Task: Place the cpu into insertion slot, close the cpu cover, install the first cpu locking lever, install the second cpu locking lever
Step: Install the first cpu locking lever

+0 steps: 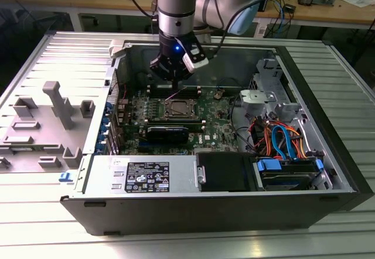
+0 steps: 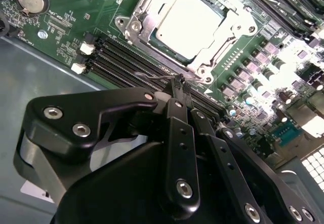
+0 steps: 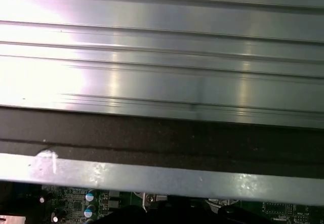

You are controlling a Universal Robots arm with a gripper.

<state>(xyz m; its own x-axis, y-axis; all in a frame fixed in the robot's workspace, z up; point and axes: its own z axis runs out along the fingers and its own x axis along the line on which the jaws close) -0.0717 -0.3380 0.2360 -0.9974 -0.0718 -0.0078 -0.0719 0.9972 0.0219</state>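
The cpu [image 2: 190,17] sits in the insertion slot [image 1: 178,109] on the green board [image 2: 76,26], with the cpu cover [image 2: 225,29] closed flat over it, its silver frame lying around the chip's edges. The gripper [image 2: 179,83] hangs just above the slot's edge, on the side of the black memory slots [image 2: 126,57], fingers [image 2: 176,89] drawn together, empty, beside a thin wire lever [image 2: 152,76] that runs along that side of the slot. In the exterior view the gripper [image 1: 174,82] stands inside the open case [image 1: 328,124], directly behind the slot.
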